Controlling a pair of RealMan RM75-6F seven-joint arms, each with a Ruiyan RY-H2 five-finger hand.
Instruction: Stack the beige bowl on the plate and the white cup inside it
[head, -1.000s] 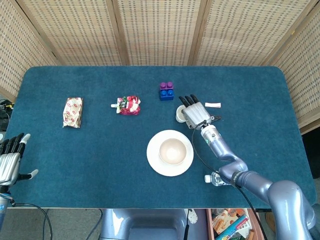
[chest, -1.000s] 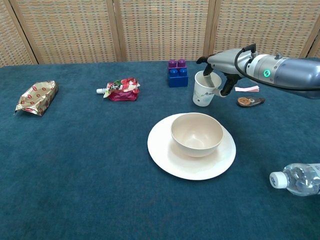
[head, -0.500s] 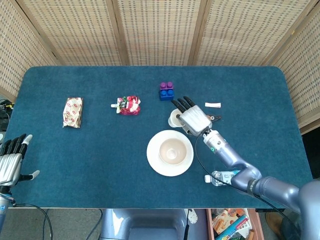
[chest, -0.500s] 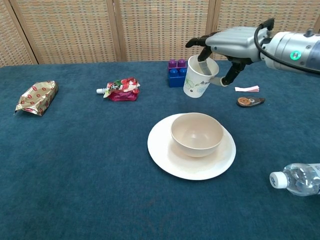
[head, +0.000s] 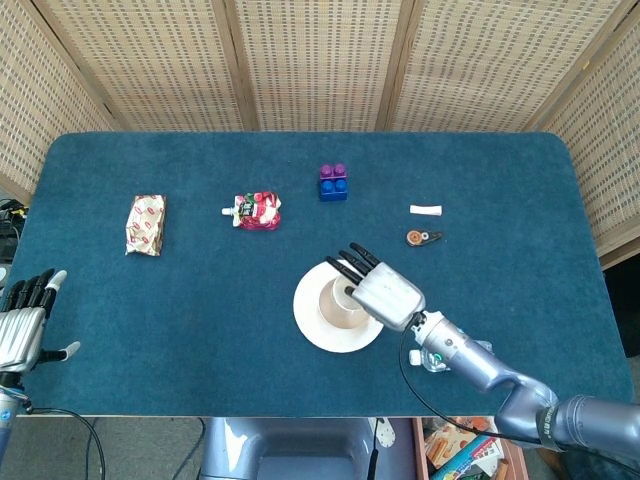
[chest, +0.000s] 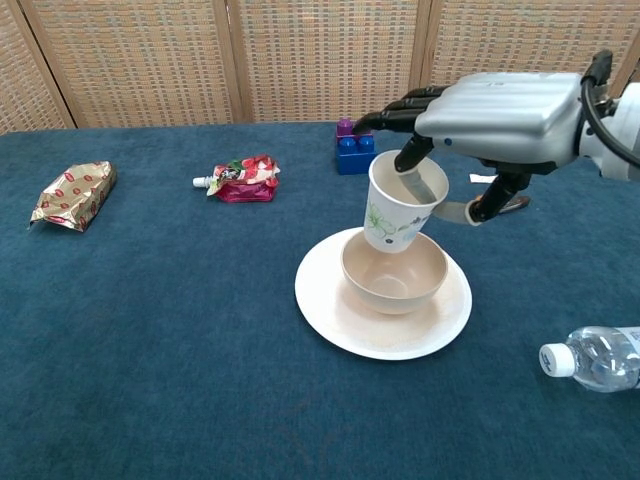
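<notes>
The beige bowl (chest: 394, 272) sits on the white plate (chest: 340, 311) near the table's middle; in the head view the bowl (head: 335, 305) and plate (head: 311, 322) are partly covered by my right hand (head: 382, 291). My right hand (chest: 490, 110) holds the white cup (chest: 398, 210) tilted in the air just above the bowl's far rim, one finger inside the cup. My left hand (head: 22, 320) hangs off the table's left front corner, fingers spread and holding nothing.
A gold snack packet (chest: 72, 194) lies far left, a red pouch (chest: 241, 178) and purple-blue blocks (chest: 353, 146) at the back. A small brown item (head: 421, 237) and a white stick (head: 426, 210) lie right. A water bottle (chest: 598, 358) lies at the front right.
My right hand has lifted the white cup off the table and carried it forward and left, from beside the blocks to just over the bowl. The left hand has not moved.
</notes>
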